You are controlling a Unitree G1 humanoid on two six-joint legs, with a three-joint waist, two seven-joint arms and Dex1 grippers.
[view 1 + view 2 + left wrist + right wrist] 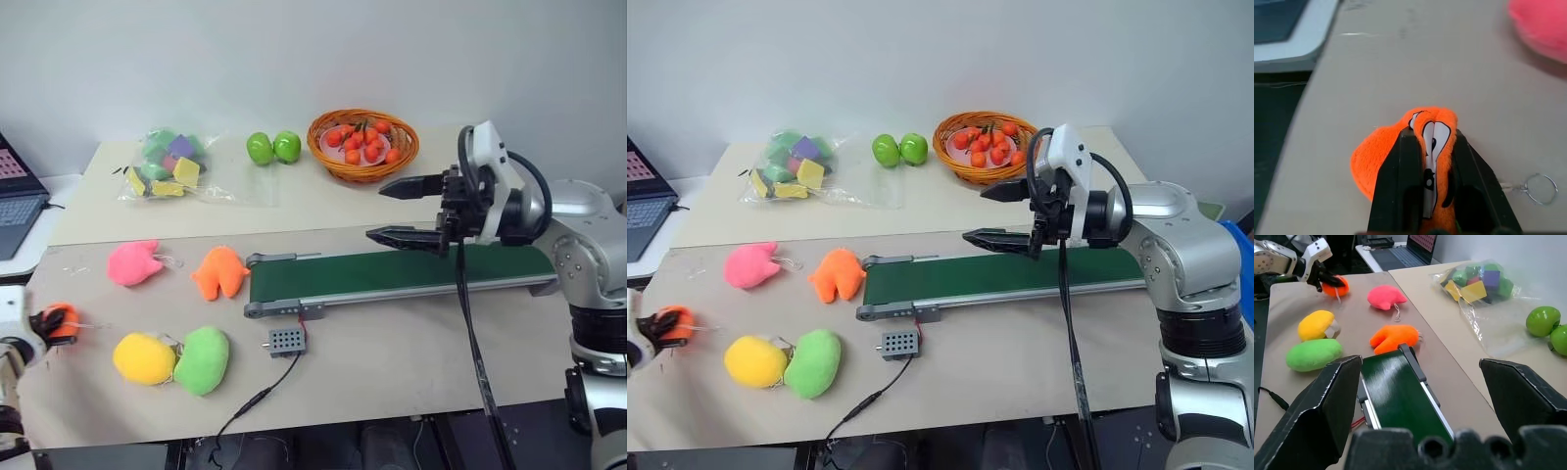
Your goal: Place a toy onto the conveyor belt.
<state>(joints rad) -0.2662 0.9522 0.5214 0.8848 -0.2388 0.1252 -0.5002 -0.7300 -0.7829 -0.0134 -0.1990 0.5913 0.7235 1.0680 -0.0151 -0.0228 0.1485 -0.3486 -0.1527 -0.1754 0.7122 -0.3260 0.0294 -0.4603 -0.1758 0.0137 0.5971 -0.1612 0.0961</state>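
One gripper, our left gripper point(1426, 196), is clenching the toy point(1400, 152) at the desk's point(411, 362) left edge; the conveyor belt point(392, 269) is lying well rightward, under our open right gripper point(392, 211).

- At the counter's point(411, 362) left edge the left gripper point(49, 321) seems clamped on the toy point(62, 320), though little of it shows.
- The right gripper point(397, 211) hangs with jaws apart above the belt point(392, 271).
- Pink point(133, 262), orange point(220, 272), yellow point(144, 357) and green point(202, 359) plushes lie left of the belt.
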